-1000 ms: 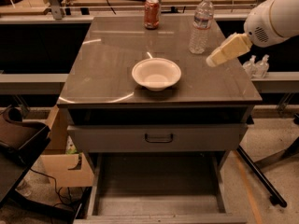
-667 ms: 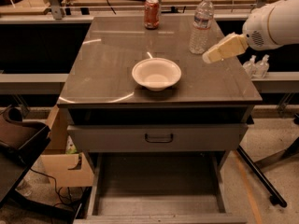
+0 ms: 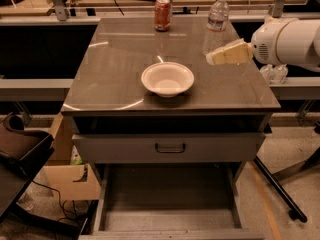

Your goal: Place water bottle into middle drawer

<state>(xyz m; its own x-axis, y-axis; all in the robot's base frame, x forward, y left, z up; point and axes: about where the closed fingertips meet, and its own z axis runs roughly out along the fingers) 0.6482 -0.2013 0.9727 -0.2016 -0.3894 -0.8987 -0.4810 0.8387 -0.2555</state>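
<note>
Water bottle (image 3: 216,21): upright on the tabletop (image 3: 115,59), close to the far right corner, white cap on. Not in the drawer.

Gripper (image 3: 212,59): cream-coloured, pointing left over the right edge of the tabletop, on the end of the white arm (image 3: 292,39) that reaches in from the right. Its tip sits just in front of the bottle's base, on the near side. Contact with the bottle: cannot tell. Whether the gripper is open or closed: cannot tell from this view. It does not wrap around the bottle.

Middle drawer (image 3: 167,199): pulled out below the tabletop's near edge, flat grey floor showing, nothing lying in it. Above it is the closed drawer front (image 3: 125,149) with a black handle (image 3: 170,147) at its centre.

Other items on the tabletop:
- Red soda can (image 3: 162,14), upright at the far edge, left of the bottle and well apart from it.
- White bowl (image 3: 167,79), right way up, around the middle of the tabletop, nearer the near edge than the can is.

Off the tabletop: two small clear bottles (image 3: 274,74) past the right edge, under the arm. Cardboard box (image 3: 70,176) on the floor below the near left corner.
</note>
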